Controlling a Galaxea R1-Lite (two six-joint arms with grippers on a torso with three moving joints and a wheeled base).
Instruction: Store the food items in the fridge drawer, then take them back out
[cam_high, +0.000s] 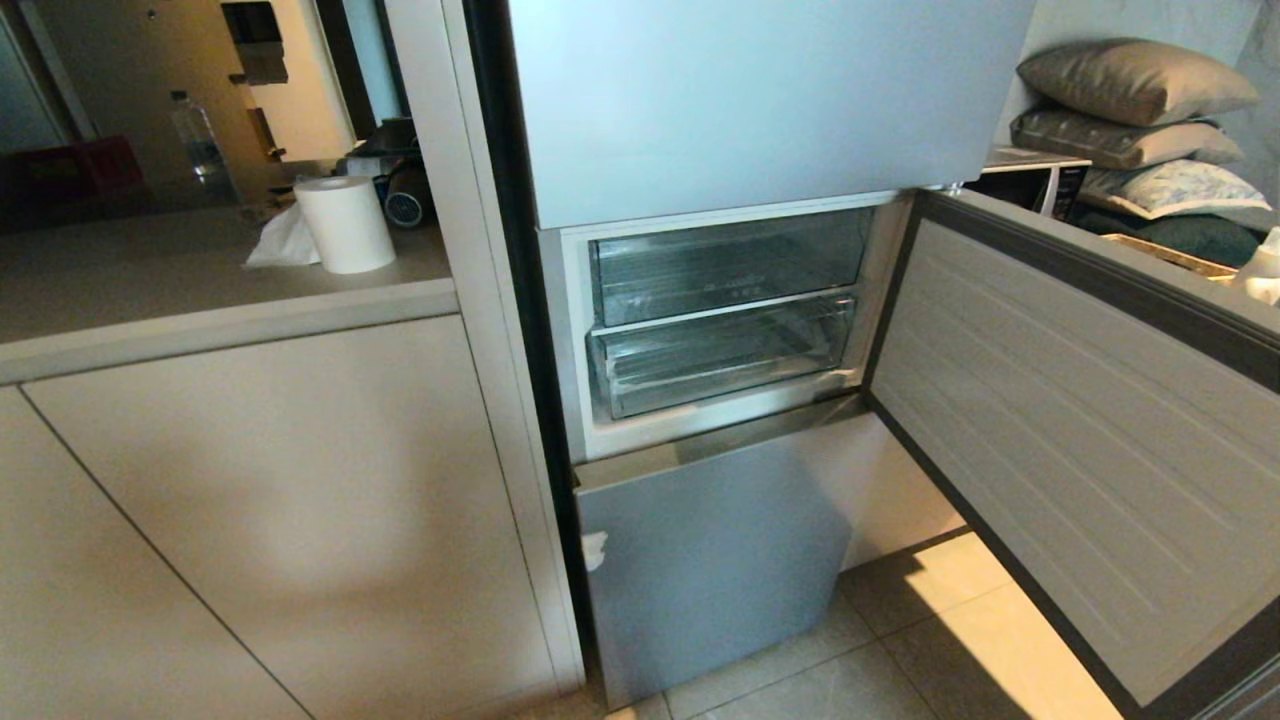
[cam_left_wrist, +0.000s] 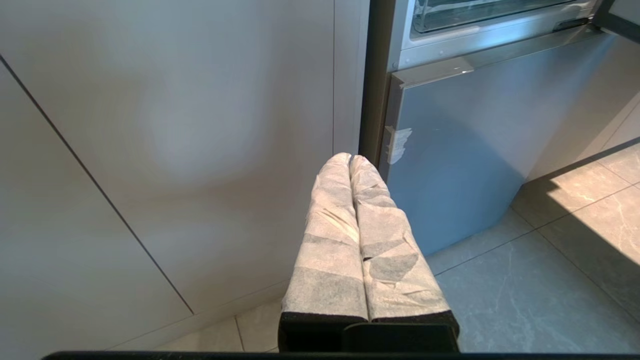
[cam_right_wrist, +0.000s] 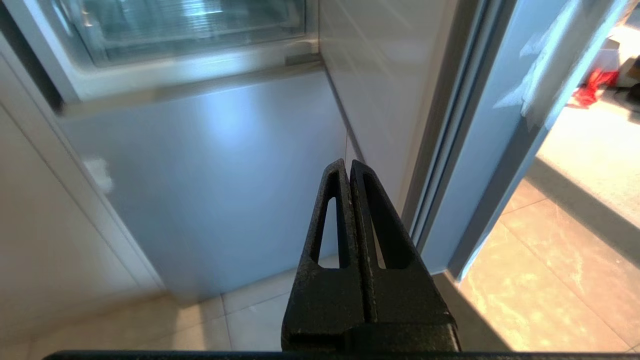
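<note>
Both pincers, left pincer (cam_left_wrist: 350, 159) and right pincer (cam_right_wrist: 348, 165), are clenched on nothing, low before the fridge. The fridge drawer (cam_high: 722, 356) sits pushed in behind the open door (cam_high: 1080, 440). It looks light, stiff, slippery; its front lip seems the best hold. No food shows.

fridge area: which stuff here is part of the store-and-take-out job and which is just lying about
For the job:
- fridge drawer, clear, pushed in
- open fridge door
- left end effector, shut, empty
- right end effector, shut, empty
- no food item in view

Just lying about:
- paper towel roll and water bottle on the counter
- pillows
- upper clear bin
</note>
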